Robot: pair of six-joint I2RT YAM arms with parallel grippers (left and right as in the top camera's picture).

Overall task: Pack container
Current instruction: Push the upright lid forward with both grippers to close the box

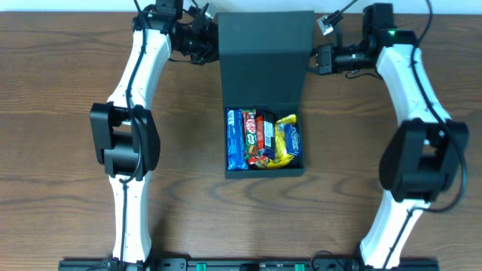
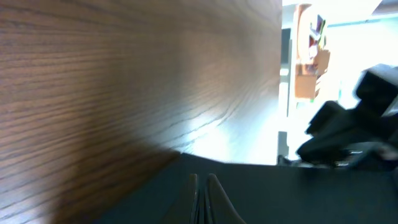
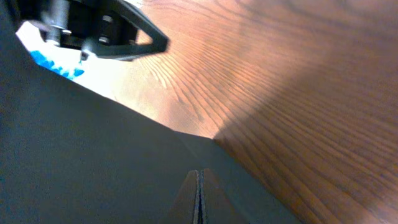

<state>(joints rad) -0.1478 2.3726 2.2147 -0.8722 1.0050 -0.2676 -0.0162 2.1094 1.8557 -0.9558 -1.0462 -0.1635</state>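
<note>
- sitting in the middle of the bench (image 1: 60,90), the container (image 1: 265,174) has its lid (image 1: 265,60) flipped open toward the back.
- snack packets (image 1: 263,139) lie side by side inside it.
- left tool (image 1: 211,44) is pinched narrow at the lid's left edge.
- right tool (image 1: 318,60) is pinched narrow at the lid's right edge.
- cannot tell if either one touches the lid.

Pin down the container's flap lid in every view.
Overhead: lid is the dark panel at top centre, above the snacks.
Left wrist: lid runs along the bottom.
Right wrist: lid fills the left side and bottom.
Shared landmark: the wooden table, bordering the lid in all three.
</note>
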